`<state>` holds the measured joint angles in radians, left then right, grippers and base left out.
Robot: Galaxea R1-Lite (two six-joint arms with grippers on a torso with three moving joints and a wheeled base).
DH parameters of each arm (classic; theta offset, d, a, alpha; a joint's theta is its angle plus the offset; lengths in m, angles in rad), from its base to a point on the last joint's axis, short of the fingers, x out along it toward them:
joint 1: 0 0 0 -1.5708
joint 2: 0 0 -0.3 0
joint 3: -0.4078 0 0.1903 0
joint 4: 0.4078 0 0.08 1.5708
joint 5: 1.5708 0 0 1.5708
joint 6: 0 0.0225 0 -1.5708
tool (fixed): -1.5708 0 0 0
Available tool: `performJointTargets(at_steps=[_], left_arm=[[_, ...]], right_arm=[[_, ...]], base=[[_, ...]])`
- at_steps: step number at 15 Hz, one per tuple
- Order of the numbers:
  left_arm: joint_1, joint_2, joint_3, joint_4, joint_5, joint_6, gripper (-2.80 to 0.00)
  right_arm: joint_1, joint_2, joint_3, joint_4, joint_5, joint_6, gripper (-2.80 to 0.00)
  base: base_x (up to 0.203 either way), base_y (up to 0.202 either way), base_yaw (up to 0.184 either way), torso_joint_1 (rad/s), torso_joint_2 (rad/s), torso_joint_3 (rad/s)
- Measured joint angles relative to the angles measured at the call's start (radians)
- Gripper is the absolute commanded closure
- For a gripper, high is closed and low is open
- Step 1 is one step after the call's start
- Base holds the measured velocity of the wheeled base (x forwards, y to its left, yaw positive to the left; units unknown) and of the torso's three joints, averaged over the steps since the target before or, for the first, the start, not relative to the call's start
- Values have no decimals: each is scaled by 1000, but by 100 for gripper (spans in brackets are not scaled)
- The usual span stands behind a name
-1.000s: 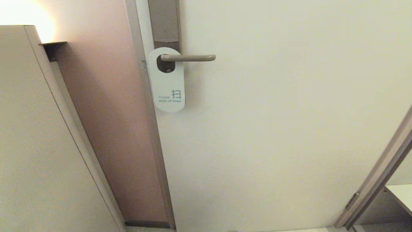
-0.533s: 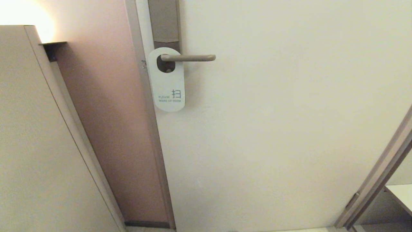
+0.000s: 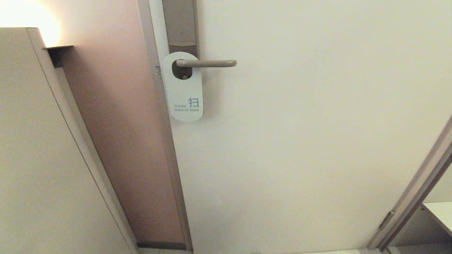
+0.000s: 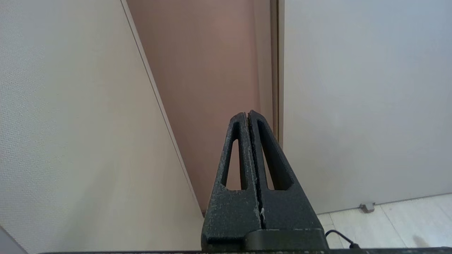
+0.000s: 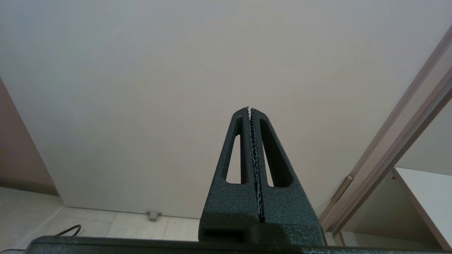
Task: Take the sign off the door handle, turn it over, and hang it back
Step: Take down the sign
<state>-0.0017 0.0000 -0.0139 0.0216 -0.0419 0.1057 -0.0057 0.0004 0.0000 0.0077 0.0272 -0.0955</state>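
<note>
Pale floor tiles [image 5: 116, 222] run along the foot of a cream door [image 3: 300, 141], with a dark cable [image 5: 67, 230] lying on them. Nearest the wrist cameras, the left pincer [image 4: 248, 116] points up at the seam between the door's edge and a pinkish wall panel [image 4: 212, 88], its two black fingers pressed together with nothing between them. The right pincer [image 5: 250, 112] points at the bare door face, likewise pressed together and empty; neither arm shows in the head view. Farther up the door, the sign [image 3: 183, 90] hangs by its hole on the door handle [image 3: 208, 63], white face outward reading "PLEASE MAKE UP ROOM", against the door's left edge. Behind it stands the tall grey-brown plate [image 3: 180, 24].
</note>
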Motion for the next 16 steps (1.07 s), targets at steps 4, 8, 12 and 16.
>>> performJointTargets(at_steps=[4, 8, 12, 16], left_arm=[[0, 5, -73, 21, -65, 0, 0], [-5, 110, -174, 25, -83, -8, 0], [-40, 343, -345, 20, -84, -51, 0], [-65, 616, -540, -23, -122, -127, 0]], right_arm=[[0, 0, 0, 0, 0, 1, 0], [0, 0, 0, 0, 0, 0, 0], [0, 0, 0, 0, 0, 0, 0], [0, 0, 0, 0, 0, 1, 0]], base=[[0, 0, 0, 0, 0, 0], [0, 0, 0, 0, 0, 0], [0, 0, 0, 0, 0, 0], [0, 0, 0, 0, 0, 0]])
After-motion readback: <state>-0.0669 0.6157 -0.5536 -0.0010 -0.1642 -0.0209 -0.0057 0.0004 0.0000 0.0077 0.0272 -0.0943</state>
